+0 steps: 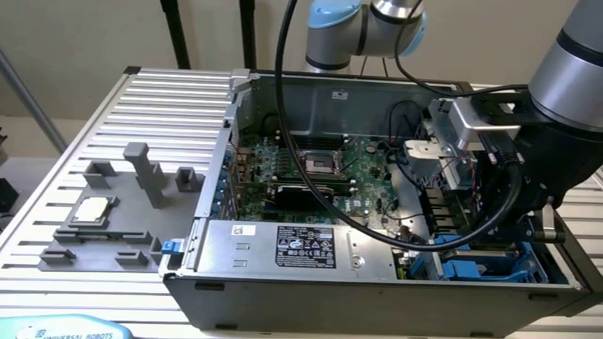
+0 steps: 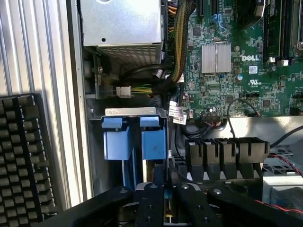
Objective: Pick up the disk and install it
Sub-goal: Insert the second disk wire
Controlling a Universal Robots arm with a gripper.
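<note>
Gripper (image 2: pixel 165 197): hanging just over the blue carrier in the wrist view; it is nearly closed, but I cannot tell whether it is closed on anything
Arm (image 1: pixel 565 92): reaching down into the lower part of the case at the exterior view's right, its grey wrist block covering the spot below it
The disk (image 2: pixel 135 137): showing as two blue carrier tabs side by side, sitting in the drive bay under a thin silver lip, with blue rails running from them toward the gripper; in the exterior view the blue carrier (image 1: pixel 476 270) is lying in the lower corner of the case at the exterior view's right, just below the arm
Black connectors (image 2: pixel 227 151): standing in a row just beside the blue carrier
Motherboard (image 1: pixel 325 173): lying green across the middle of the case floor, carrying a silver heatsink (image 2: pixel 215 57)
Power supply (image 1: pixel 282 246): the silver box with a black label, sitting along the near wall of the case, beside the drive bay
Cables (image 1: pixel 306 141): looping black from the upper frame down across the motherboard
Computer case (image 1: pixel 377 300): lying open on the slatted table (image 1: pixel 169 92)
Grey fixture plate (image 1: pixel 113 226): resting on the table at the exterior view's left, well apart from the arm, holding a small square silver chip (image 1: pixel 92 210)
</note>
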